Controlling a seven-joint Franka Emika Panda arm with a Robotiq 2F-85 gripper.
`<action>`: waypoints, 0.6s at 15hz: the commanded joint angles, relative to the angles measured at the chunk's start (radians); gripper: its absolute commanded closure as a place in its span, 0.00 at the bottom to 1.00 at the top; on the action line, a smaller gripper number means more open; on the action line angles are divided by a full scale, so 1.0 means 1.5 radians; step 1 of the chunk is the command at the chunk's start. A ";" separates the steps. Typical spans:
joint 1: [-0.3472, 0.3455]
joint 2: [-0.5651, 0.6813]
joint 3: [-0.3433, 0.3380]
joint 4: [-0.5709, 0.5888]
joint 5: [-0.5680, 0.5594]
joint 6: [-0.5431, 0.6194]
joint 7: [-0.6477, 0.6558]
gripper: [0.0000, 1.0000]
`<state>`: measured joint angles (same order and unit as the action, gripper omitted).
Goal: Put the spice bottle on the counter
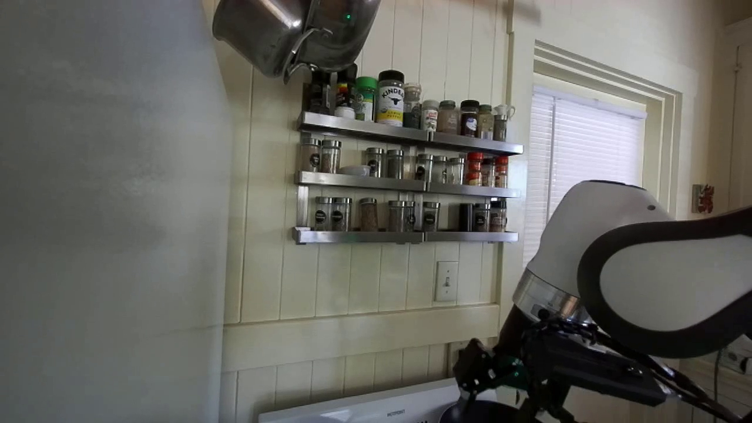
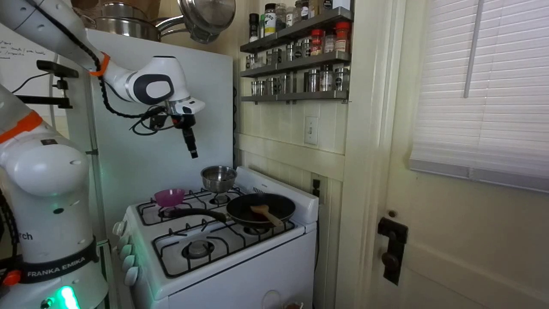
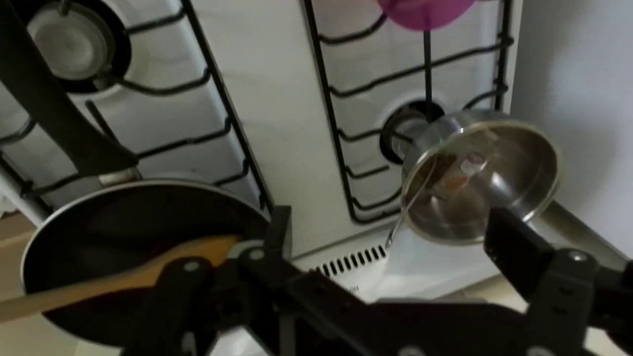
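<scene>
Several small glass spice jars stand on the wall shelves: the middle-shelf jars (image 1: pixel 395 164) and the bottom-shelf jars (image 1: pixel 430 217), which also show in an exterior view (image 2: pixel 314 80). I cannot tell which one is the spice bottle. No counter shows apart from the white stove top (image 2: pixel 143 234), which also shows in the wrist view (image 3: pixel 277 113). My gripper (image 3: pixel 390 230) is open with nothing between its fingers. It points down above the back of the stove, below and away from the shelves, as an exterior view shows (image 2: pixel 194 154).
On the stove stand a black pan (image 2: pixel 281 206) with a wooden spatula (image 2: pixel 266 214), a metal bowl (image 2: pixel 218 179) and a pink bowl (image 2: pixel 170 198). A fridge (image 2: pixel 163 107) stands beside it. Metal pots (image 1: pixel 264 35) hang near the shelves' upper left. A light switch (image 1: pixel 446 281) sits below the shelves.
</scene>
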<state>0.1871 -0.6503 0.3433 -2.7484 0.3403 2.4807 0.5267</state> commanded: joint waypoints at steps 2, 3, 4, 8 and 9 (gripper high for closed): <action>-0.074 -0.076 0.020 -0.018 -0.089 0.076 0.048 0.00; -0.089 -0.094 0.018 -0.025 -0.106 0.093 0.050 0.00; -0.111 -0.092 0.021 -0.005 -0.128 0.103 0.049 0.00; -0.161 -0.142 0.015 -0.014 -0.170 0.199 0.027 0.00; -0.172 -0.148 0.015 -0.006 -0.172 0.214 0.025 0.00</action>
<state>-0.0236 -0.8046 0.3540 -2.7408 0.1144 2.7303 0.5651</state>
